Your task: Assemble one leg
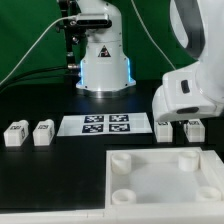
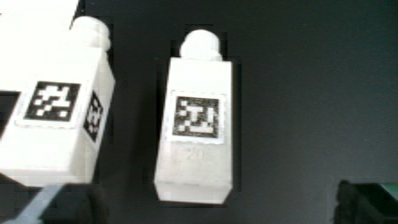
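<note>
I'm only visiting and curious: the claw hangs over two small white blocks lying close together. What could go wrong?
1. The open claw sits over one leg, but the neighbouring leg lies close beside it; a finger might land on it or shove it.
2. The leg looks slightly askew between the fingers, so closing could twist it.

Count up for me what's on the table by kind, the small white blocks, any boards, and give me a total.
Legs: 4
Square board with corner sockets: 1
Marker board: 1
Total: 6
</note>
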`<state>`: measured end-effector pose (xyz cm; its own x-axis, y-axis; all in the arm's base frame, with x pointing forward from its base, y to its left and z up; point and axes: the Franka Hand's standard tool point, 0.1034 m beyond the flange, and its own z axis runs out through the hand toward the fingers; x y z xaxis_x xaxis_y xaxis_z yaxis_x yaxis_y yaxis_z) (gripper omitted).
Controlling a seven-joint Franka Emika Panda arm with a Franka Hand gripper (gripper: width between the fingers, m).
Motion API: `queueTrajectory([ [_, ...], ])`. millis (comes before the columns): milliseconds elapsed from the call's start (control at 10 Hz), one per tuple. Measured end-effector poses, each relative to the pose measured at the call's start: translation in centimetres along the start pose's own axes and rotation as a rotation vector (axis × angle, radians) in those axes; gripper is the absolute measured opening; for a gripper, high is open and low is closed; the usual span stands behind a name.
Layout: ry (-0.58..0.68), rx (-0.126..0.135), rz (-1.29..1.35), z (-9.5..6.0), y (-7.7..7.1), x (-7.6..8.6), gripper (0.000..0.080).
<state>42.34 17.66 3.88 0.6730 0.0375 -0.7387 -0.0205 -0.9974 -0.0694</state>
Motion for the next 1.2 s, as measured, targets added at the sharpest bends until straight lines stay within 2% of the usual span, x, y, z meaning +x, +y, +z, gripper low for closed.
queueTrajectory([
  [200,-0.006,-0.004,0.006,2.4,0.1,0.1,0.0648],
  [400,-0.011,-0.011,0.007,3.9,0.1,-0.1,0.0648],
  [800,-0.022,-0.012,0.010,4.3,0.2,-0.1,0.0648],
  [900,-0.022,-0.012,0.010,4.3,0.2,-0.1,0.0559],
  [1000,-0.022,-0.012,0.010,4.3,0.2,-0.1,0.0559],
  [1100,-0.022,-0.012,0.010,4.3,0.2,-0.1,0.0327],
  [1200,-0.022,-0.012,0.010,4.3,0.2,-0.1,0.0290],
])
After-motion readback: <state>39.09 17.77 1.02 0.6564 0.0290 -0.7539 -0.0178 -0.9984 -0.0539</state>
